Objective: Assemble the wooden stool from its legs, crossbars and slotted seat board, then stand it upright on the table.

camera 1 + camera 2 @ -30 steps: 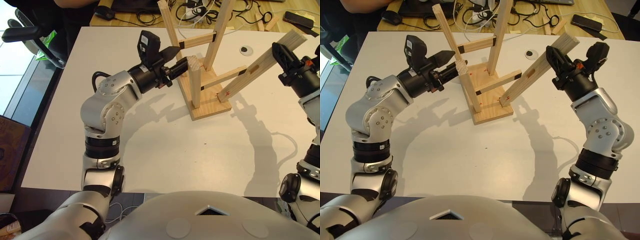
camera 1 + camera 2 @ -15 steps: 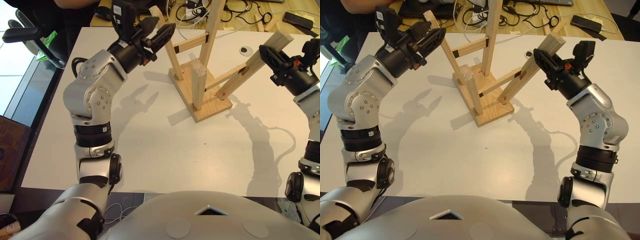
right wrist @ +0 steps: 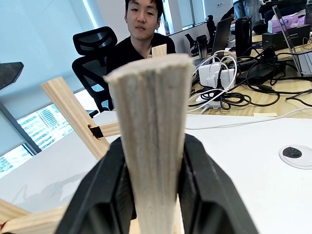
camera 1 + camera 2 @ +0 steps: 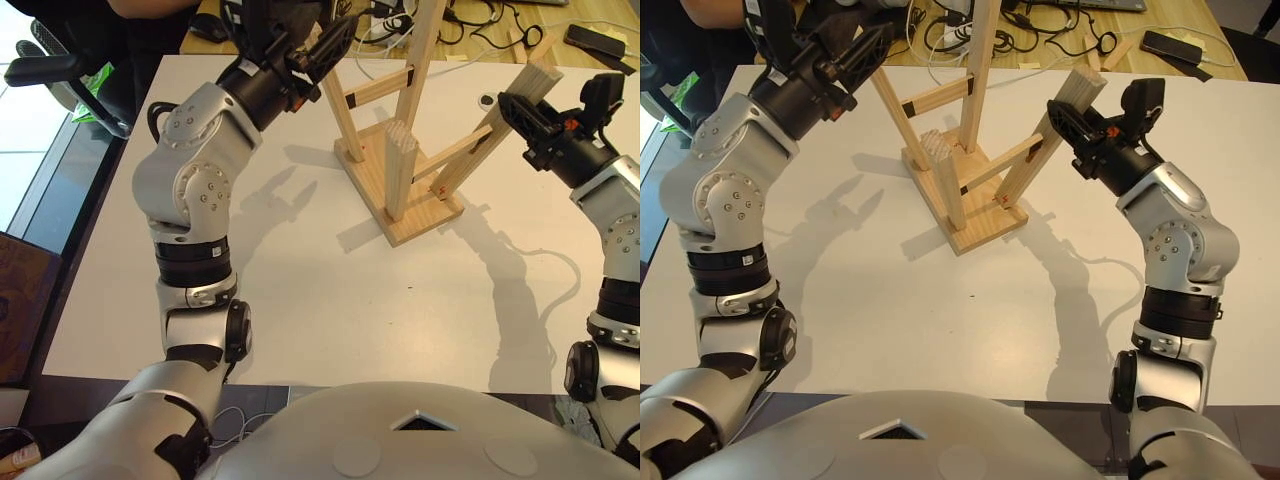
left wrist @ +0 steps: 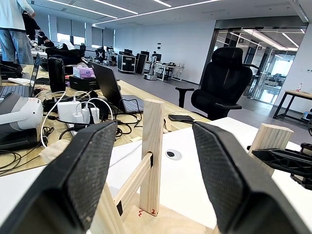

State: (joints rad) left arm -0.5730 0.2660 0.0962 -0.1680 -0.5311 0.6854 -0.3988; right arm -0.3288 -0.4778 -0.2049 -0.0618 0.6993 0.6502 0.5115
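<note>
the stool sits upside down near the middle of the white table [image 4: 330, 310], its seat board [image 4: 425, 218] flat on the surface and the legs pointing up. the step in hand looks like seating the splayed right-hand leg [image 4: 470, 150]: it leans outward from the board while the nearest leg [image 4: 398, 165] stands close to upright. to do this well, the leaning leg should swing in about its foot without lifting the board. the short crossbar [image 4: 452, 152] needs to stay lined up with its slot, so it slides home rather than jamming. a push too hard from the side could skid or tip the whole piece, so the other arm would do well to brace a far leg first.

the right gripper [image 4: 518, 108] is clamped narrow on the top end of that leaning leg, a finger pressed against each side of the wood, as the right wrist view shows plainly.

farther back, the left gripper [image 4: 325, 42] hangs with its fingers [image 5: 92, 175] about half open and holds nothing. it sits over the top of the slanted far-left leg [image 4: 342, 120]. i cannot tell whether a pad brushes that leg. beyond it rise the tall far leg [image 4: 425, 55] and the upper crossbar [image 4: 378, 88] joining the two.
</note>
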